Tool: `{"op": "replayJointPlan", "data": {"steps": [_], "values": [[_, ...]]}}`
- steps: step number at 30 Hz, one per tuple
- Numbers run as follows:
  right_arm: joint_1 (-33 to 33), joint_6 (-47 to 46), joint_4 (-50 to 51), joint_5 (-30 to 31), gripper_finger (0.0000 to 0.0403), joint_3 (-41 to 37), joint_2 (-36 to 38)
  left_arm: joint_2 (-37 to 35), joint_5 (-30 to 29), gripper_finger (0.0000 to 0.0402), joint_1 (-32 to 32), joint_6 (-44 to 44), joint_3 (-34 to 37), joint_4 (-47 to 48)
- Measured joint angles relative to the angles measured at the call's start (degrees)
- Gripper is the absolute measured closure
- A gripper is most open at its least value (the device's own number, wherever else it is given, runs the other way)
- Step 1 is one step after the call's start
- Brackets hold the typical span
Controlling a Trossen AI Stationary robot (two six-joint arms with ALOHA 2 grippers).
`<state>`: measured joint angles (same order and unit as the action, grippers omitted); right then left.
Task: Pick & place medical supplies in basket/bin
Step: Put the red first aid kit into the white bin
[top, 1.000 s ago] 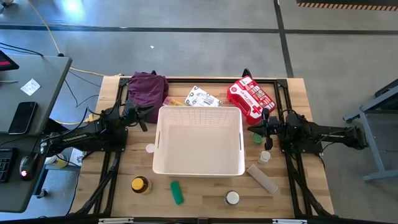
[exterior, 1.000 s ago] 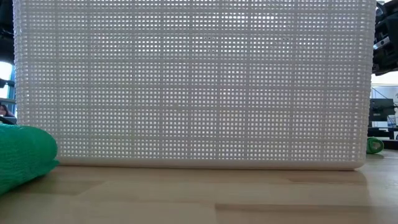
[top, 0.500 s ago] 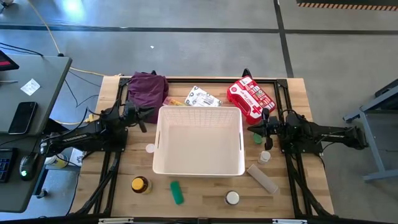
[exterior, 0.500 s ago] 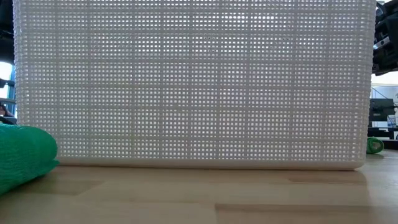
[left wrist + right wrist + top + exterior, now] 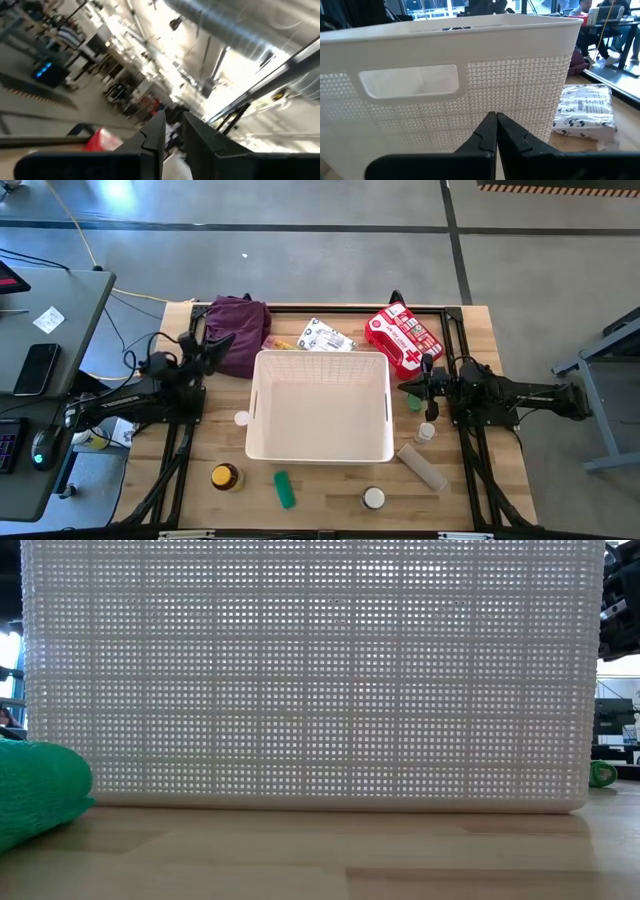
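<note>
From above, the white slotted plastic basket (image 5: 320,406) is sitting empty mid-table, supplies ringed around it for reach: red first-aid pouch (image 5: 403,338), green tube (image 5: 285,489), amber bottle (image 5: 225,477). The left gripper (image 5: 215,346) is angling upward beside the purple cloth (image 5: 238,323), fingers nearly pressed together. Wrist-on, the right gripper (image 5: 496,118) is facing the basket, fingers pressed together, empty.

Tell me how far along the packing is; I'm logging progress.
Nothing is done yet: the white basket is empty. Nothing is in hand either; the left end effector sits raised by the purple cloth, the right end effector shut beside the basket. All is left: red pouch, white packet, amber bottle, green tube, beige roll, white-capped bottles.
</note>
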<state>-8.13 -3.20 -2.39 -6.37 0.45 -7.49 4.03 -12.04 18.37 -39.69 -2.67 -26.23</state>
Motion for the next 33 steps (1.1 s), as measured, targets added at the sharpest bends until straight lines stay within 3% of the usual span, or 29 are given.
{"op": "replayJointPlan", "data": {"steps": [5,11,14,19,23,26,33], "values": [[-0.10,4.32,-1.31,0.02,0.0402,0.04,-0.02,1.69,3.77,0.0300,0.00,3.64,-5.69,-0.47],[-0.11,5.72,-20.35,0.86,0.0402,2.22,0.05,8.52,5.91,0.0300,-0.01,13.67,-18.20,2.20],[-0.12,0.11,-29.83,10.96,0.0402,4.00,-0.42,15.27,5.89,0.0300,-0.02,16.28,-26.20,6.82],[-0.12,-4.52,-30.59,29.57,0.0402,11.38,-1.93,26.88,5.62,0.0300,0.00,18.25,-40.68,16.45],[-0.15,-5.75,-29.48,41.96,0.0402,18.39,-6.57,34.40,5.24,0.0300,0.00,18.25,-49.98,17.74],[-0.15,-4.37,-29.39,45.23,0.0402,24.13,-11.73,38.06,7.64,0.0300,0.00,18.23,-55.97,17.39],[-0.15,-2.80,-29.40,42.91,0.0402,39.81,-28.49,42.32,9.77,0.0300,-0.02,18.20,-64.69,21.22]]}}
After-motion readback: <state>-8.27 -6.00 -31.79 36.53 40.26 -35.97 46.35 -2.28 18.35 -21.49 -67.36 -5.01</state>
